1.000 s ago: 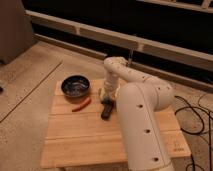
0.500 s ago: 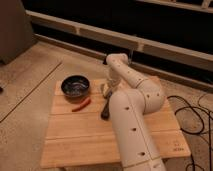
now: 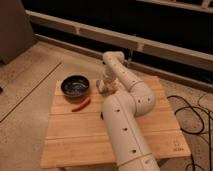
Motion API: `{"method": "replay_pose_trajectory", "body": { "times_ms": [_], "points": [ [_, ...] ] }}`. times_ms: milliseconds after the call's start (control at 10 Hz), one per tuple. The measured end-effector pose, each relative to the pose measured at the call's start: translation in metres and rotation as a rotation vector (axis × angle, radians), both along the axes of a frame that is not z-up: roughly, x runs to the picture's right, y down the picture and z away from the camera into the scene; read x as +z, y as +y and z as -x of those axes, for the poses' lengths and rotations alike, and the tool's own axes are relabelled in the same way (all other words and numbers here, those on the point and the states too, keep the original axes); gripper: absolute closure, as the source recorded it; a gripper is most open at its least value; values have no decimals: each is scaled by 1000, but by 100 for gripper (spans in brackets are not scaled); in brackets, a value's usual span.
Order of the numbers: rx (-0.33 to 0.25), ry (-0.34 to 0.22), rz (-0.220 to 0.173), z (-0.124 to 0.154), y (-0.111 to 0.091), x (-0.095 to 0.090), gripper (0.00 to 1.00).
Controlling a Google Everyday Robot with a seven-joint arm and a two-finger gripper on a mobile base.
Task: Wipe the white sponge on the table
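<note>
Change since the preceding frames comes first: in the camera view we see that the white arm [image 3: 131, 131] has swung leftward across the table [image 3: 70, 145]. Its thick lower link now covers the black bar [image 3: 101, 115], which lay in the open half a second ago; only a dark sliver of it shows at the link's left edge. The elbow sits slightly nearer the table's middle than before. The dark bowl [image 3: 75, 86] and the red-orange strip [image 3: 81, 104] lie where they lay earlier, the strip just in front of the bowl and apart from it. We locate the gripper [image 3: 104, 88] at the far end of the arm, low over the far half of the table, just right of the bowl and pointing downward. Its jaws are fully closed. At its tip we see a small pale block, the white sponge [image 3: 102, 90], on or just above the wood beside the bowl's right rim. It sits right at the gripper's end, but we cannot tell whether the closed jaws pinch it or merely press on it. A narrow gap of bare wood separates the sponge from the bowl. To the right of the table, black cables [image 3: 192, 117] loop over the speckled floor [image 3: 30, 75].
</note>
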State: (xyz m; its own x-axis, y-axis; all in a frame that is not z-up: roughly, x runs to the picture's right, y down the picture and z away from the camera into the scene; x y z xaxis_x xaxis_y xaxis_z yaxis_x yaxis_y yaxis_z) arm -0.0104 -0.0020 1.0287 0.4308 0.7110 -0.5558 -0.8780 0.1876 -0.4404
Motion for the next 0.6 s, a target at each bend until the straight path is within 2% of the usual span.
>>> {"method": "replay_pose_trajectory", "body": {
  "times_ms": [200, 600],
  "points": [
    [18, -44, -10, 28, -3, 1, 100],
    [123, -66, -22, 60, -12, -4, 100]
  ]
}}
